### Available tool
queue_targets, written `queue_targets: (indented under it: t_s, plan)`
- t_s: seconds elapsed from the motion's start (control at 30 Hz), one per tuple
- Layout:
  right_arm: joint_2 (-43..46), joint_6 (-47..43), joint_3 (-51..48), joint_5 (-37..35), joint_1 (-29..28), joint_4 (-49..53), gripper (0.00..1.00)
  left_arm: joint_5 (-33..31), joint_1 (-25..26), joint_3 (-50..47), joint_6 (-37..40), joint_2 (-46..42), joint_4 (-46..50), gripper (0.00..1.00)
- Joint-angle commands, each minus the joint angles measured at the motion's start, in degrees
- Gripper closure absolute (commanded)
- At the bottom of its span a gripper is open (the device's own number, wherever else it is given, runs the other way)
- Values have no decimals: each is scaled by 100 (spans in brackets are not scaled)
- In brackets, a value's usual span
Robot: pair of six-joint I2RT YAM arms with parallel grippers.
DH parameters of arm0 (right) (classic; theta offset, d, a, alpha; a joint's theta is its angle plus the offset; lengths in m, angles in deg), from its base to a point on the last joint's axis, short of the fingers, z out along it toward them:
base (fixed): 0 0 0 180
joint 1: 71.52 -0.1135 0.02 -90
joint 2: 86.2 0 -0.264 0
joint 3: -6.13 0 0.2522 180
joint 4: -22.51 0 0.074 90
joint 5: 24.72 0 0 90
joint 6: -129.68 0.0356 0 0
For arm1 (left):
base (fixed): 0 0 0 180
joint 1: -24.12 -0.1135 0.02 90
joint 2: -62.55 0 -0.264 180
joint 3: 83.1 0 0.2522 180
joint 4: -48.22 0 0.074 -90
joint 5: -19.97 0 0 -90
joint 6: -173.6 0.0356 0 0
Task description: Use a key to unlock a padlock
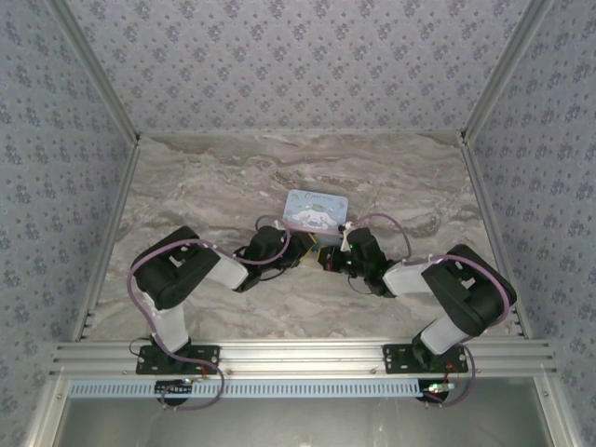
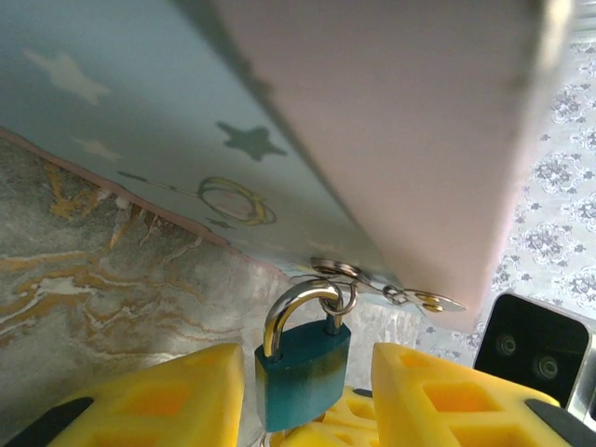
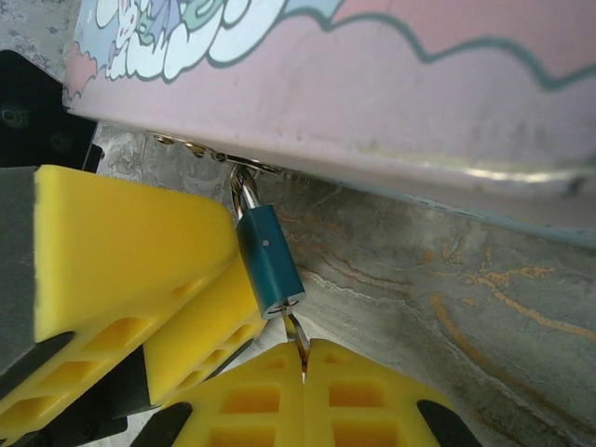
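Observation:
The teal padlock [image 2: 303, 368] hangs by its silvery loop from the hasp of the pale blue cartoon tin box [image 2: 372, 112]. My left gripper [image 2: 305, 365] stands open around the lock body, a yellow finger [image 2: 186, 391] on each side with a thin gap showing. In the right wrist view the padlock [image 3: 268, 263] hangs under the box edge. My right gripper [image 3: 304, 354] is shut on the key [image 3: 300, 333] just below it. The key's tip meets the keyhole in the lock's underside. From above, both grippers [image 1: 303, 251] [image 1: 330, 257] meet at the box's near edge.
The tin box [image 1: 315, 209] lies mid-table on the marble top [image 1: 214, 186]. Small metal rings [image 2: 346, 273] hang at its hasp. Patterned walls [image 1: 56, 140] enclose the table on three sides. The left gripper's fingers [image 3: 130, 242] crowd the lock's left side in the right wrist view.

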Motion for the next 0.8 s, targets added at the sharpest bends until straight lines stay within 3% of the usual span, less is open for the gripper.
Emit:
queue_targets:
  t_s: [0.0, 0.4, 0.77]
  plan:
    - [-48, 41, 181, 52, -60, -18, 100, 191, 74, 162, -98, 143, 60, 60]
    - [-57, 155, 207, 66, -64, -53, 100, 165, 115, 191, -220, 349, -214, 65]
    - [-3, 218, 173, 42, -56, -49, 100, 60, 114, 138, -205, 321, -261, 79]
